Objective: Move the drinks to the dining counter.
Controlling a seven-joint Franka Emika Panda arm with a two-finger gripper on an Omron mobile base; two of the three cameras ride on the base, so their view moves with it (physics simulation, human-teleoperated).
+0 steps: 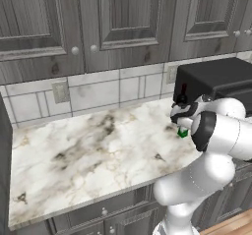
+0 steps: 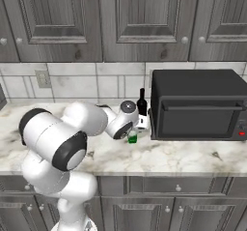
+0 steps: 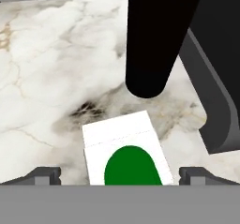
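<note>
A small green-and-white carton (image 3: 124,153) stands on the marble counter under the grey cabinets. My gripper (image 3: 121,176) hangs just above it, open, with one fingertip (image 3: 43,175) on each side of the carton and wide gaps between. Right behind the carton rises the tall slim black wine bottle (image 3: 152,40), close to the oven's side. In the right base view the gripper (image 2: 134,130) points down over the carton (image 2: 132,137), with the wine bottle (image 2: 142,102) behind it. The left base view shows a green corner of the carton (image 1: 182,133) below the hand. The dining counter is out of view.
A black toaster oven (image 2: 198,104) stands on the counter (image 2: 169,157) just right of the drinks, its corner (image 3: 218,87) close to my right fingertip. A tiled wall with an outlet (image 1: 60,92) and grey cabinets back the counter. Bare marble (image 1: 83,150) stretches to the left.
</note>
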